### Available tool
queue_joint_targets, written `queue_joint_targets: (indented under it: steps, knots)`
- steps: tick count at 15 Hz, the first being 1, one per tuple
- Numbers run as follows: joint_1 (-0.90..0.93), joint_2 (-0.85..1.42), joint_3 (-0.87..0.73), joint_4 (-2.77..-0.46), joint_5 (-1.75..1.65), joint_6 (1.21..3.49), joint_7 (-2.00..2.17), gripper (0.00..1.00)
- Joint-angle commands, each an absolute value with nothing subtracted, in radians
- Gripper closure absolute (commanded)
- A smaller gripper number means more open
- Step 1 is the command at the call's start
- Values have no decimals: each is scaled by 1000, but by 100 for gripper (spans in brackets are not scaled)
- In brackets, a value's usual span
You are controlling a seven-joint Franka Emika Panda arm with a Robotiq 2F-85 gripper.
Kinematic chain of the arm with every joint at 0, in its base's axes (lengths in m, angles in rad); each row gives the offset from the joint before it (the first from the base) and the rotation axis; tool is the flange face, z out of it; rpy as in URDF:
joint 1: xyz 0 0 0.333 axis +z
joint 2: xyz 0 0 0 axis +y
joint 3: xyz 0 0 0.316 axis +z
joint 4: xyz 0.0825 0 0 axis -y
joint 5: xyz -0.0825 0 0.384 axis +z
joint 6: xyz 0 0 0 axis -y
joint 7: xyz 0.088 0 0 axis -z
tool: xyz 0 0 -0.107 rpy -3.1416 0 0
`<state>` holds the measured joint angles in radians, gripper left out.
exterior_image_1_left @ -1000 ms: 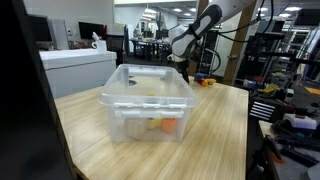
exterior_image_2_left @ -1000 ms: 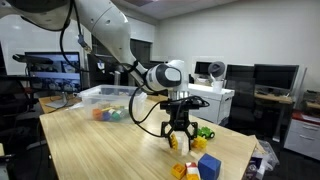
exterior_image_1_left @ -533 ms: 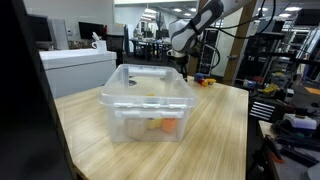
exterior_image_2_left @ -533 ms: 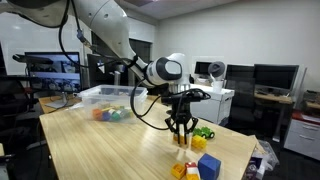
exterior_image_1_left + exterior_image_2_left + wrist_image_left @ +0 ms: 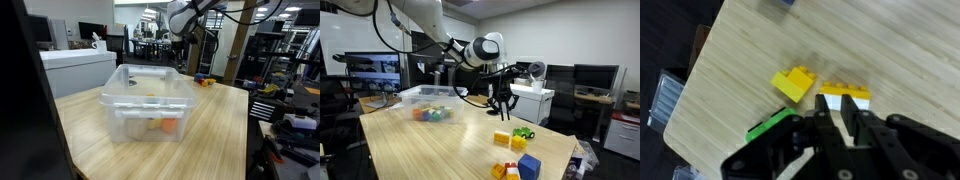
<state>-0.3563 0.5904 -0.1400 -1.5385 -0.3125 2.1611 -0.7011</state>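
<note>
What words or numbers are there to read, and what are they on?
None can be read. The lit monitor shows only blur. The clear bin and the toy blocks show no letters or numbers.

The table (image 5: 430, 150) carries one clear bin (image 5: 420, 97) and several loose toys: yellow (image 5: 501, 138), green (image 5: 524, 132), blue (image 5: 528, 165), yellow-red (image 5: 505, 171). The claw (image 5: 845, 106) is empty.

A small yellow brick (image 5: 843, 94) lies on the table, below the empty fingers (image 5: 868, 120).
</note>
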Motion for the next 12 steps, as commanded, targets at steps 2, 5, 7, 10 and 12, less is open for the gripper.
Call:
queue_joint_targets:
  steps: [2,5,7,10,12]
  knots:
    - [-350,582,-159,-1572,-313,2151,-690,40]
    - [-355,619,-171,-1575,-321,2164,-689,20]
    - [-360,645,-170,-1557,-347,2171,-744,7]
    - [-353,680,-179,-1517,-410,2180,-820,0]
    - [-355,687,-170,-1505,-425,2190,-883,0]
